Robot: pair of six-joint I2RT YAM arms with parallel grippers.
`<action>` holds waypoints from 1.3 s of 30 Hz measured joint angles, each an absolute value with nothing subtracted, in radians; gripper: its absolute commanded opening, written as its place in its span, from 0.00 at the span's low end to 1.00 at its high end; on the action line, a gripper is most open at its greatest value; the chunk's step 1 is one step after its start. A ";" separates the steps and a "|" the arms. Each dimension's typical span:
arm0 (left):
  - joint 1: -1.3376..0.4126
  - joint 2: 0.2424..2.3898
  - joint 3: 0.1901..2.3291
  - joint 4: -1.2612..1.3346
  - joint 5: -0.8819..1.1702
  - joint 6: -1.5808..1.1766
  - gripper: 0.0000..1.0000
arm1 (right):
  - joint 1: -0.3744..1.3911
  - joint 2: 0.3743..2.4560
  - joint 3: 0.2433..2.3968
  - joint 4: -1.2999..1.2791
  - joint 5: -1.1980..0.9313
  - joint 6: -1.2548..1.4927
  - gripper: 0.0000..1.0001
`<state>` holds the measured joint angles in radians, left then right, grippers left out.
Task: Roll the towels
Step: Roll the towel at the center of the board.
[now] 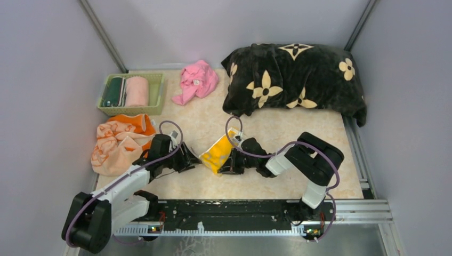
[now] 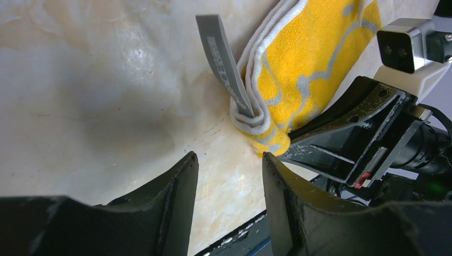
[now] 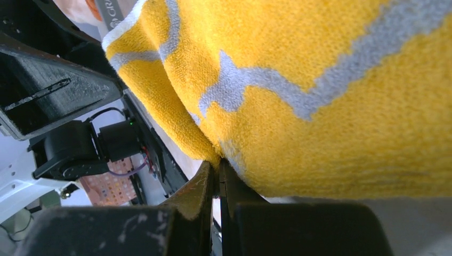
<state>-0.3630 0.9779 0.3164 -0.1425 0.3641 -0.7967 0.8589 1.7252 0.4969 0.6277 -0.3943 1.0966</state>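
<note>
The right pincer (image 3: 218, 166) is pinched shut on the yellow towel (image 3: 320, 106). The left pincer (image 2: 229, 160) is held open just beside it, empty.

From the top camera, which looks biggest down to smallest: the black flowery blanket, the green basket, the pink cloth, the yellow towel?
1. black blanket
2. green basket
3. pink cloth
4. yellow towel, partly hidden, so its place below the pink cloth is unsure.
</note>
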 measured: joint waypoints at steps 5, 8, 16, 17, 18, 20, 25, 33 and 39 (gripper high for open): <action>-0.363 1.069 0.316 -0.064 0.397 -0.802 0.52 | 0.848 1.739 0.482 0.669 -0.411 1.127 0.00; -0.363 1.119 0.316 -0.022 0.402 -0.807 0.50 | 0.848 1.739 0.482 0.669 -0.413 1.127 0.00; -0.363 1.232 0.329 0.087 0.410 -0.820 0.49 | 0.848 1.721 0.517 0.580 -0.412 1.063 0.18; -0.363 1.245 0.331 0.101 0.412 -0.824 0.49 | 0.848 1.710 0.527 0.549 -0.408 1.046 0.21; -0.363 1.255 0.333 0.113 0.413 -0.829 0.48 | 0.848 1.692 0.538 0.511 -0.401 1.026 0.24; -0.363 1.273 0.336 0.133 0.414 -0.835 0.48 | 0.849 1.652 0.559 0.432 -0.382 0.984 0.28; -0.366 1.310 0.347 0.168 0.416 -0.844 0.47 | 0.879 1.552 0.676 0.183 -0.278 0.838 0.30; -0.381 1.358 0.363 0.210 0.417 -0.864 0.46 | 1.043 1.496 0.886 -0.089 -0.065 0.582 0.30; -0.382 1.361 0.363 0.215 0.416 -0.872 0.45 | 1.150 1.569 0.974 -0.160 0.042 0.453 0.30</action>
<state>-0.3820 1.3613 0.3626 0.2146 0.4156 -0.8719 1.1496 1.5692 0.9745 -0.1600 0.0422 0.4526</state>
